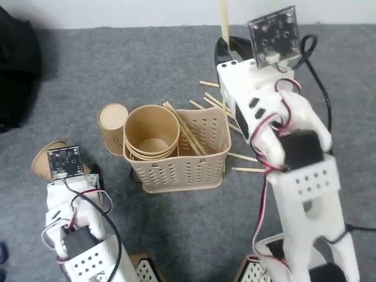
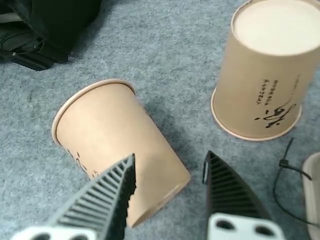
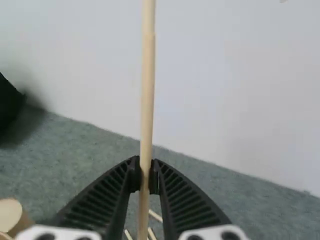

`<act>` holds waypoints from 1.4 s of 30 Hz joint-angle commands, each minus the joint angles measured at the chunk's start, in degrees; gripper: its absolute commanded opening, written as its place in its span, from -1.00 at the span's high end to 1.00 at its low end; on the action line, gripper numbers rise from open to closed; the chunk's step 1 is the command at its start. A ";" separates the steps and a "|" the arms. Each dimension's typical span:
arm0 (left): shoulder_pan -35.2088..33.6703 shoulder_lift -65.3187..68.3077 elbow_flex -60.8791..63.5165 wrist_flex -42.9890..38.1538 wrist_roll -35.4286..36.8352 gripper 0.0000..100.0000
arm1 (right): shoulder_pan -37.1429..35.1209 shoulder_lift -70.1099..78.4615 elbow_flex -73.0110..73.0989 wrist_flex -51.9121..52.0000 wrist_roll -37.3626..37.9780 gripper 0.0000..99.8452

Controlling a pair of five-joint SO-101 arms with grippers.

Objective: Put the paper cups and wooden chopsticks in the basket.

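Observation:
A beige basket stands mid-floor, holding stacked paper cups and some wooden chopsticks. One paper cup stands upside down against its left side, also seen as the inverted cup. Another cup lies on its side on the carpet, and my left gripper hangs open just over its base end. My right gripper is shut on two chopsticks, held upright behind the basket. Several loose chopsticks lie on the carpet to the basket's right.
A black bag sits at the far left, near the lying cup; it appears as the dark bag. Grey carpet covers the floor, with a white wall behind. A thin black cable lies by the inverted cup.

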 commanded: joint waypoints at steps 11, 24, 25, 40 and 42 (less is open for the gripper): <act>1.41 -0.62 0.04 -1.32 0.18 0.59 | -4.79 2.86 -0.26 -4.79 -0.79 0.99; 1.49 -0.62 0.04 -1.41 0.18 0.59 | -11.82 -2.33 2.02 -5.41 -1.85 0.99; 1.49 -0.62 0.04 -1.41 0.18 0.59 | -11.74 -4.00 1.23 -5.05 -1.85 0.99; 1.49 -0.62 0.13 -1.49 0.18 0.59 | -14.64 -15.96 -11.08 12.09 1.32 0.99; 1.49 -0.62 0.13 -1.49 0.18 0.59 | -15.08 -15.69 -11.25 14.02 1.32 0.99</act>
